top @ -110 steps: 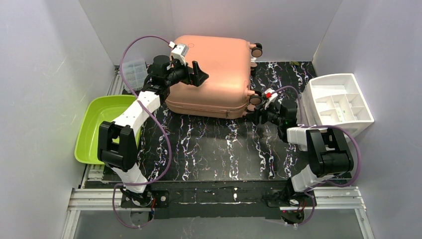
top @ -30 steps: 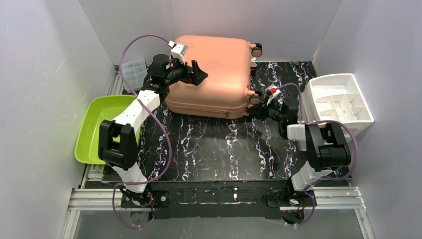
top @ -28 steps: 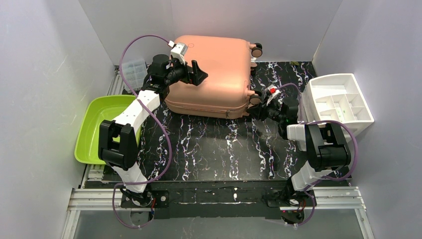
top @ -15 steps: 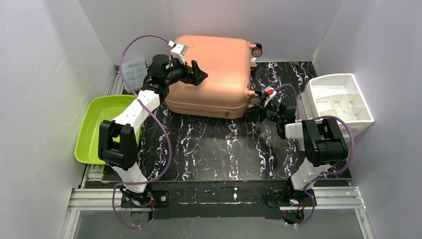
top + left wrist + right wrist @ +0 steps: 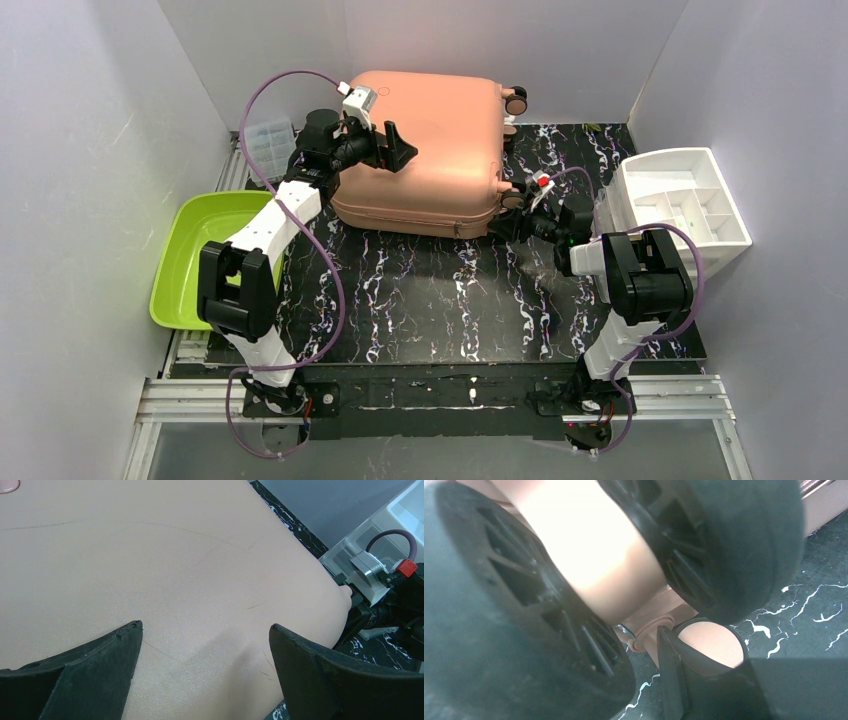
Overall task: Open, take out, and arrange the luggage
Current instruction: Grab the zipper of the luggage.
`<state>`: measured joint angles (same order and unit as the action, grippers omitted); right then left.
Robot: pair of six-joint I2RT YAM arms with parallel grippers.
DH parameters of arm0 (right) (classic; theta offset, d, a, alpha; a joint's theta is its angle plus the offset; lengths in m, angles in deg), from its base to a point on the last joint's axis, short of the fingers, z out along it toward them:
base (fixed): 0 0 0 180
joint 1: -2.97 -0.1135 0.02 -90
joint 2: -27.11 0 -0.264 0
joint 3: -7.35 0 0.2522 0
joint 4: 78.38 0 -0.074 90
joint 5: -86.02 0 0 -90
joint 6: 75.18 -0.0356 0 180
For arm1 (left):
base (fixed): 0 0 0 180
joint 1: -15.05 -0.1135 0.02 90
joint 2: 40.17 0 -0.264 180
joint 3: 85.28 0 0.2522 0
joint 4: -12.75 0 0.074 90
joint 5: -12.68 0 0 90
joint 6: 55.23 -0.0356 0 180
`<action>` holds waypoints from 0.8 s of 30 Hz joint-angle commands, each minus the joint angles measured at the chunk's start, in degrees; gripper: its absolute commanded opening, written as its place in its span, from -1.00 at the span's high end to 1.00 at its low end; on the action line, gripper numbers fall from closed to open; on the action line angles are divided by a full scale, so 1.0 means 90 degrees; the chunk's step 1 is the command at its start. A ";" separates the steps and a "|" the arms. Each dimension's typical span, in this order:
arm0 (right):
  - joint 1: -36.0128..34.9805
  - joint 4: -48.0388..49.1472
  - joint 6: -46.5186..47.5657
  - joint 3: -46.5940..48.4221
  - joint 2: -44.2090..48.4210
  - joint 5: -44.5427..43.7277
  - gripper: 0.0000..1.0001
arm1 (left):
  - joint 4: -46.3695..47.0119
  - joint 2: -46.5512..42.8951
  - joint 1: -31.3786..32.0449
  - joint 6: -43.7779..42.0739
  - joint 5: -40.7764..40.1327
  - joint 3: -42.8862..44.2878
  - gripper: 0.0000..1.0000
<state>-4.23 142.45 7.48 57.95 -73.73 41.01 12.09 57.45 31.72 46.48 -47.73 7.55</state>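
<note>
The salmon-pink luggage (image 5: 440, 120) lies flat and closed at the back of the table, wheels to the right. My left gripper (image 5: 400, 148) is open over its lid near the left side. In the left wrist view both black fingers (image 5: 90, 670) spread wide over the pink shell (image 5: 175, 570), gripper (image 5: 205, 627) empty. My right gripper (image 5: 505, 228) sits at the luggage's near right corner, by a wheel (image 5: 512, 199). The right wrist view shows blurred black wheels (image 5: 724, 545), pink shell and one finger (image 5: 671, 680). Its other finger is hidden.
A lime-green tray (image 5: 190, 255) sits at the left table edge. A white drawer organizer (image 5: 680, 205) stands at the right. A small clear compartment box (image 5: 268, 140) is at the back left. Grey walls close in the back and both sides.
My right arm's elbow has swung left, toward the table's middle, while its gripper stays at the luggage's near right corner. The left arm and the luggage have not moved.
</note>
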 commanded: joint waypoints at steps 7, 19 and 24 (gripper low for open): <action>-0.0002 0.1053 0.0006 -0.0001 0.0115 0.0116 0.07 | -0.1167 0.0105 -0.0001 0.0165 0.0118 -0.0257 -0.97; -0.0001 0.0953 0.0350 0.0105 0.0011 -0.0258 0.65 | -0.1196 0.0113 0.0003 0.0155 0.0128 -0.0206 -0.97; -0.0001 0.0994 0.0288 0.0165 -0.0056 -0.0179 0.90 | -0.1209 0.0082 -0.0004 0.0159 0.0135 -0.0220 -0.97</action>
<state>-3.62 146.30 10.54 57.20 -73.79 42.63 12.09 57.45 31.68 46.50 -47.47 7.57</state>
